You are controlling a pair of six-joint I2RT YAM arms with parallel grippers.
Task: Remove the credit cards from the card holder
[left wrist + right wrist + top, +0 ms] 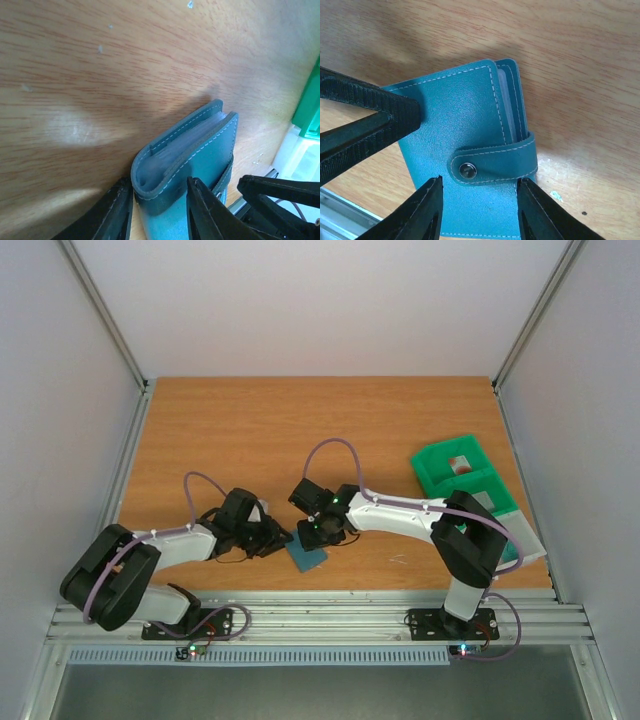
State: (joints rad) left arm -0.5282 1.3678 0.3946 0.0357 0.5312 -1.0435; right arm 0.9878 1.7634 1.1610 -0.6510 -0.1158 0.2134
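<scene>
The card holder is a blue-teal folded wallet lying flat on the table near the front edge, held closed by a strap with a metal snap. Pale edges, which may be the credit cards, show between its two panels. My left gripper is open, its jaws standing either side of the holder's folded spine. My right gripper is open just above the cover, one finger on each side below the strap. The two grippers meet over the holder.
A green two-compartment bin sits at the right with a small red-and-pale card in its far compartment. The table's metal front rail runs a short way in front of the holder. Bare wood stretches across the far half.
</scene>
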